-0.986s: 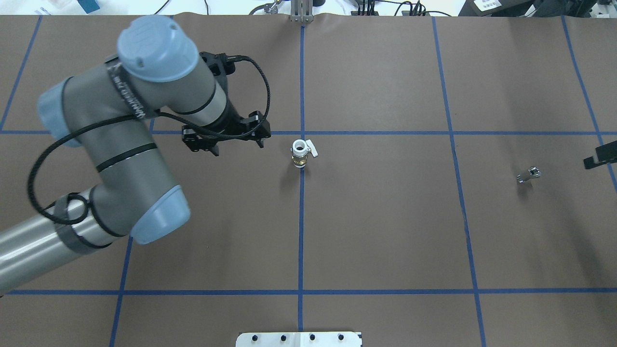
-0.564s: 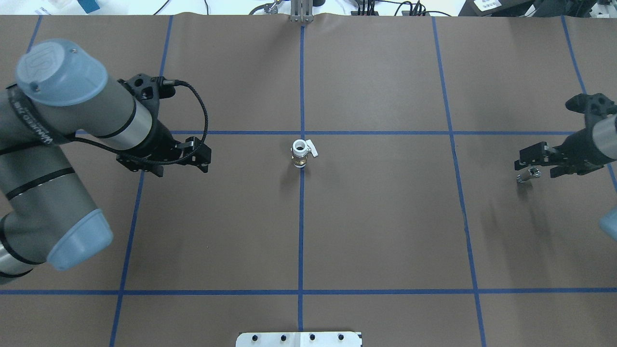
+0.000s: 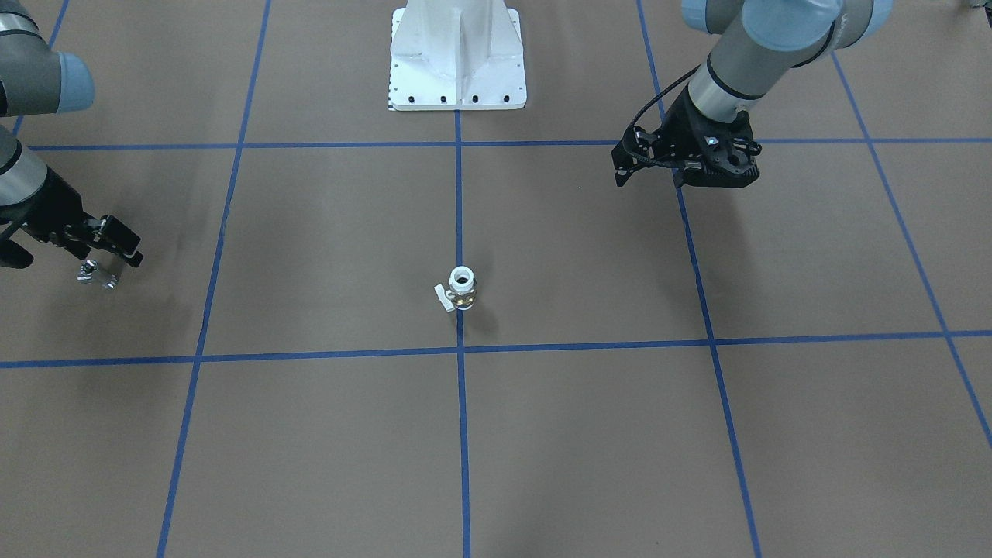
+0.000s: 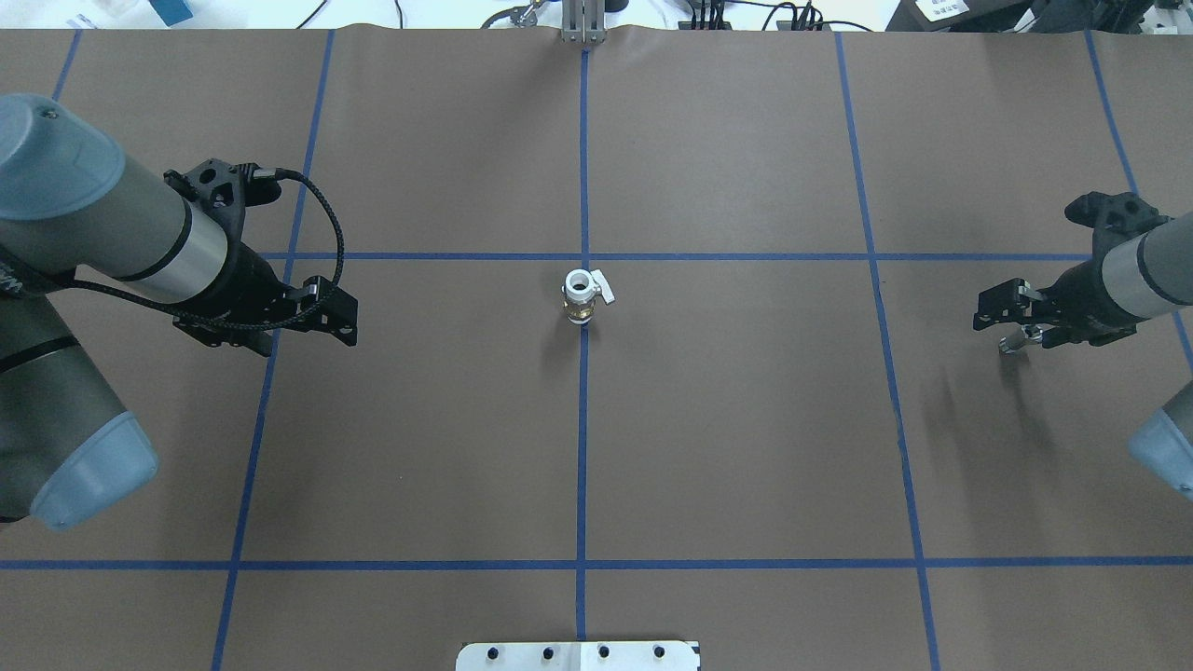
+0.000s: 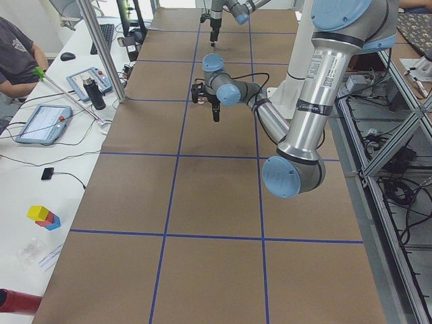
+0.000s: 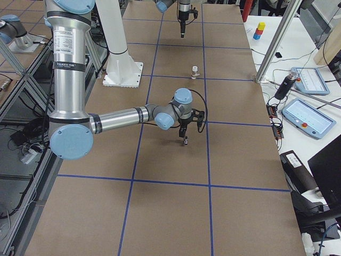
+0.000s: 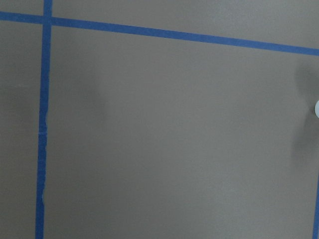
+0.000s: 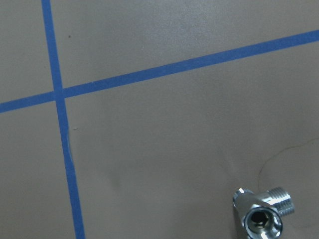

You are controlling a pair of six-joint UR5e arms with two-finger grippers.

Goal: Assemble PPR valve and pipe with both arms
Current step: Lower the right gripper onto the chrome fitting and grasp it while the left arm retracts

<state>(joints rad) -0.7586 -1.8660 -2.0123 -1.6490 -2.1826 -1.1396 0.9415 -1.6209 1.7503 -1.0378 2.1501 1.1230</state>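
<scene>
Over the brown table (image 4: 746, 447), the left arm (image 4: 93, 233) and right arm (image 4: 1142, 270) reach in from opposite ends. The left gripper (image 4: 308, 340) is spread wide and empty, and the PPR valve (image 4: 580, 296) stands upright well apart from it. The right gripper (image 4: 1025, 321), likewise spread and empty, hovers just above the pipe (image 4: 1009, 345) standing upright on the table.

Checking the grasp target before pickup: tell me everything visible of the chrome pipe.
The pipe is a small, shiny chrome-looking fitting: a faceted body with an open round bore facing the right wrist camera and a short threaded stub on one side. It stands upright on the brown table cover, toward the robot's right end. The right tool hangs open over it; no contact shows.
</scene>
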